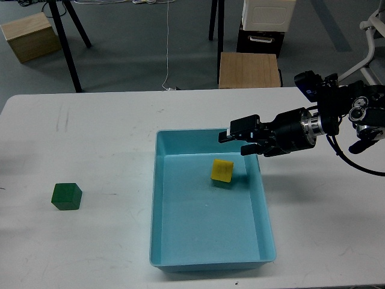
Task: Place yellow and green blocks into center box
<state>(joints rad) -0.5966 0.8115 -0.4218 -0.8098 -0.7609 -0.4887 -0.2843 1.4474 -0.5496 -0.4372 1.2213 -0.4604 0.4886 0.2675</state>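
Observation:
A light blue box (263, 211) sits in the middle of the white table. A yellow block (222, 171) is inside it near the far end, tilted, free of any grip. My right gripper (236, 139) hangs over the box's far right part, just above the block, with its fingers apart and empty. A green block (66, 196) rests on the table far to the left of the box. My left gripper is out of view.
The white table (108, 132) reaches past both sides of the view. Beyond its far edge stand a wooden stool (249, 70), a wooden box (29, 36) and black stand legs (66, 36) on the floor.

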